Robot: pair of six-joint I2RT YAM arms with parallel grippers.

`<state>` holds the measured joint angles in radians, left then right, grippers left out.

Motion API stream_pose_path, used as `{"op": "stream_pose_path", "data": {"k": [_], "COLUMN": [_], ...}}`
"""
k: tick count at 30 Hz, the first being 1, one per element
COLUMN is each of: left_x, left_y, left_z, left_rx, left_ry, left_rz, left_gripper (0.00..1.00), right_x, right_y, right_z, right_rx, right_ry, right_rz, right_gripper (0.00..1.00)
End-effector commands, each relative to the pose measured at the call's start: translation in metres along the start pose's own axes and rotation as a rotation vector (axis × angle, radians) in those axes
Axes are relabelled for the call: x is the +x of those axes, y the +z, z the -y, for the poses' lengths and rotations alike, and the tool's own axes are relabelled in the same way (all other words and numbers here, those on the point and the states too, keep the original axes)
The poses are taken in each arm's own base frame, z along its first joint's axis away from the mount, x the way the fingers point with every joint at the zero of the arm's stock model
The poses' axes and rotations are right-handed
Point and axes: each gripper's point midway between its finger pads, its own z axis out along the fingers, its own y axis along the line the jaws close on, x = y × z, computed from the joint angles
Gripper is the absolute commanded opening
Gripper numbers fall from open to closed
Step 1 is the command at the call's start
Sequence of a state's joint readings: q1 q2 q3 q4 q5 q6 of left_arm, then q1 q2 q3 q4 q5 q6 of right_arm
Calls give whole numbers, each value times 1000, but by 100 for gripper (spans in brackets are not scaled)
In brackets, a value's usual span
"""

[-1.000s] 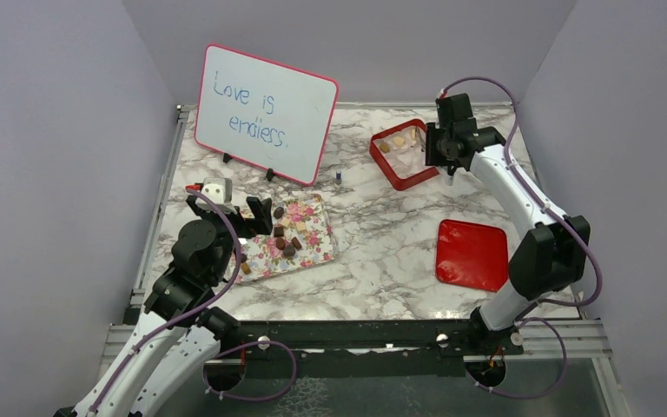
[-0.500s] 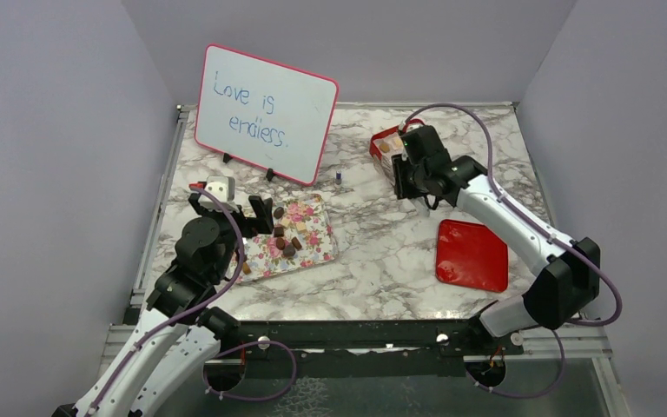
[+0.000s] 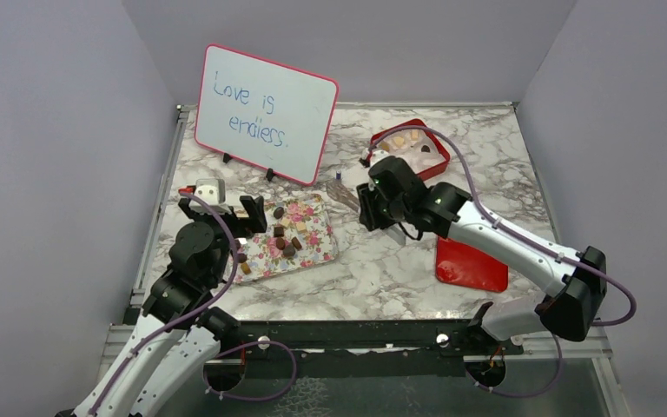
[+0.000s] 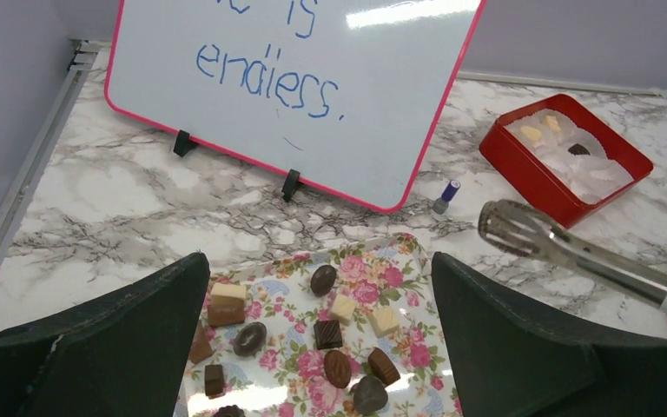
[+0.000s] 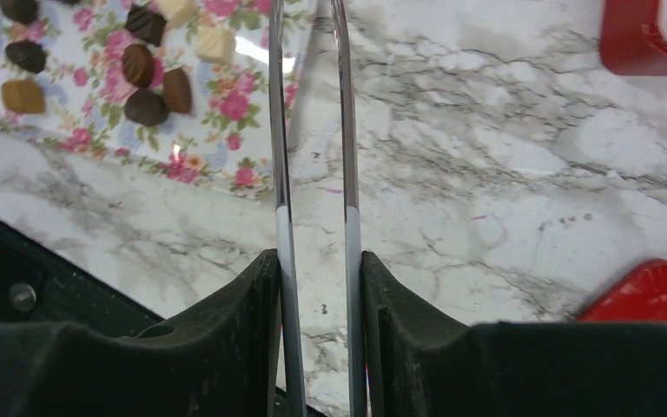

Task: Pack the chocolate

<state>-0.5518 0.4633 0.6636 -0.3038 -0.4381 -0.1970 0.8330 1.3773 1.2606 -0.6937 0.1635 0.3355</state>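
Several pieces of chocolate (image 3: 287, 234) (image 4: 330, 334) (image 5: 139, 65), dark, reddish-brown and pale, lie on the pink floral tray (image 3: 314, 252) (image 4: 399, 261). A few more pieces (image 4: 534, 133) sit in the white lining of the red box (image 3: 441, 156) (image 4: 530, 174). My left gripper (image 3: 226, 213) (image 4: 320, 287) hangs open over the tray's near-left end, holding nothing. My right gripper (image 3: 373, 208) (image 5: 317, 261) is shut on metal tongs (image 3: 346, 195) (image 4: 556, 248) (image 5: 280, 130). The tong tips are empty and point at the tray's right edge.
A pink-framed whiteboard (image 3: 265, 113) stands at the back left. The red lid (image 3: 473, 261) (image 5: 651, 291) lies flat at the right. A small blue-capped item (image 3: 338, 176) (image 4: 445, 195) stands between the board and the box. Part of the left arm's wrist is a white block (image 3: 213, 187).
My right arm has swung from over the red box leftwards and nearer, carrying the tongs to the tray's right edge. The left arm has hardly moved.
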Motion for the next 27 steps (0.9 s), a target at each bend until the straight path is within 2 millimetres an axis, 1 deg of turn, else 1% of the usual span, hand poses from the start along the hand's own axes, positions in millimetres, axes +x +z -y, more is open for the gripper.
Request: {"op": "stream_pose_path", "data": {"k": [1, 7, 11, 15, 19, 27], "left_x": [-18, -23, -26, -27, -26, -25], "left_y": [-9, -14, -17, -18, -18, -16], "left_z": [-12, -20, -23, -24, -24, -21], "left_rx": [-55, -88, -95, -98, -96, -86], "left_ry": [-30, -50, -60, -66, -65, -62], "left_rz": [63, 93, 107, 114, 111, 104], "left_gripper": [99, 99, 99, 99, 99, 99], "right_x": [-2, 15, 22, 34, 44, 50], "right_y": [7, 22, 26, 26, 28, 32], "right_z": [-38, -70, -90, -112, -121, -124], "right_rx": [-48, -15, -26, -83, -100, -110], "right_ry": [-24, -117, -154, -184, -195, -209], "right_rz": [27, -17, -26, -47, -65, -86], "right_gripper": [39, 39, 40, 40, 40, 40]}}
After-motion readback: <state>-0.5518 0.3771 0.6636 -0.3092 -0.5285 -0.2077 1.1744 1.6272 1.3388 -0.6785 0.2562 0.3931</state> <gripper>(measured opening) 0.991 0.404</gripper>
